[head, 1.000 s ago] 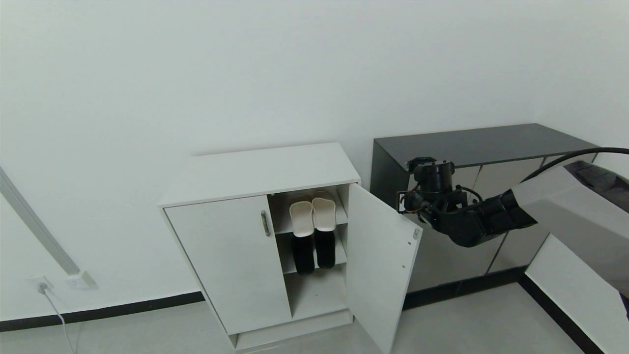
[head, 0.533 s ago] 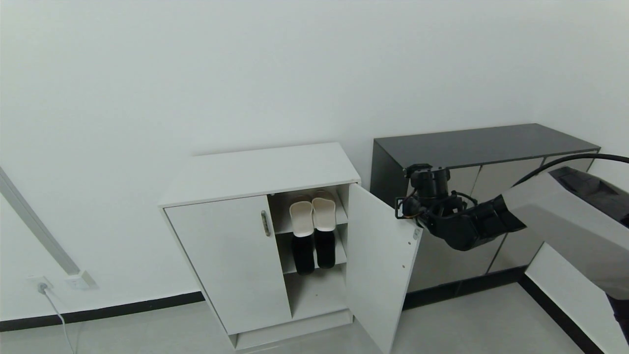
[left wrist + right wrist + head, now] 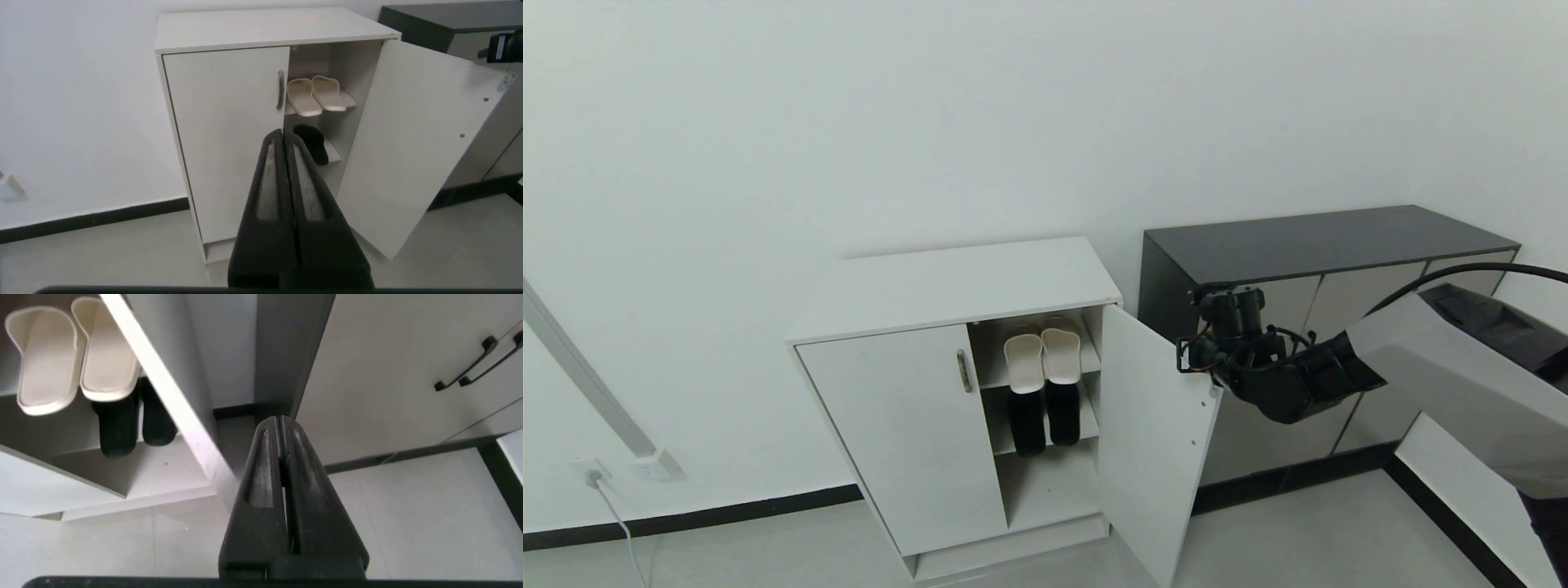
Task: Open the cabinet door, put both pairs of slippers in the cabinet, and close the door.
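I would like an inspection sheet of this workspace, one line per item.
Surface: pale grey floor.
Job's things: white two-door cabinet, right door open; cream slippers on upper shelf, black slippers on shelf below.
Clutter: nothing seen.
Grippers: left gripper fingers shut, facing cabinet; right gripper fingers shut, by the open door's outer edge.
Cables: white cord from wall socket.
Surroundings: white wall, black-topped sideboard beside cabinet.

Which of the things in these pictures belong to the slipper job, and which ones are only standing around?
Job: white wooden cabinet; its open right door; cream pair of slippers; black pair of slippers; shut right hand.

Standing around: long dark-topped sideboard; white wall socket with cable.
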### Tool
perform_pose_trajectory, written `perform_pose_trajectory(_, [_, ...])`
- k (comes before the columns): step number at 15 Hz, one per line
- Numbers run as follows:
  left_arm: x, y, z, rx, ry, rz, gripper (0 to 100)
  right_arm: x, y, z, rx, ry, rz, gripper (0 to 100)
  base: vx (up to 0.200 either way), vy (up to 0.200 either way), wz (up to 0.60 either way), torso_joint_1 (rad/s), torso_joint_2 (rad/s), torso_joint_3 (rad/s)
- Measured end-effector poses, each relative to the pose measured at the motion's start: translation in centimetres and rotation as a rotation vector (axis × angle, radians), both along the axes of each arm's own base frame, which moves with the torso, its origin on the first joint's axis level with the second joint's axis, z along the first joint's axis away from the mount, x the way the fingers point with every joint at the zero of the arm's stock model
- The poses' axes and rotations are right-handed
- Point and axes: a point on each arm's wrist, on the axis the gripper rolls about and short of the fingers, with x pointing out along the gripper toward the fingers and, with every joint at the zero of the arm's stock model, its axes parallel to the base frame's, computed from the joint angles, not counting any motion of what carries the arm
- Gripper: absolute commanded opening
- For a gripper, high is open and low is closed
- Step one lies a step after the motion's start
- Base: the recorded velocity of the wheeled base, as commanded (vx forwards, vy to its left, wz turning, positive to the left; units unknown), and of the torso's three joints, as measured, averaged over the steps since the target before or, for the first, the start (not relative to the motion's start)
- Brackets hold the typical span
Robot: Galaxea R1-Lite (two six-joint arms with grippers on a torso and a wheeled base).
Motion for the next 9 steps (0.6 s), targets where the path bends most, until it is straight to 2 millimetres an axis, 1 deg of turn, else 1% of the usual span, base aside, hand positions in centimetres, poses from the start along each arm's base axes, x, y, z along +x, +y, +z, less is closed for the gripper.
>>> perform_pose_trajectory(5, [0.0,0.0,0.0,0.000,0.000,0.000,0,-0.9,1.1,-0.5,-0.007,0.018,0.028,0,0.000,0.000,0.00,0.000,0.00,0.000])
perform_pose_trajectory(7, [0.0,0.0,0.0,0.000,0.000,-0.001,0,-1.5,1.7,-0.4,-0.010,0.024,0.045,0,0.000,0.000,0.00,0.000,0.00,0.000])
perform_pose_trajectory(9, [0.0,0.0,0.0,0.000,0.000,0.000,0,-2.6,2.8,-0.4,-0.014,0.033,0.077,0,0.000,0.000,0.00,0.000,0.00,0.000])
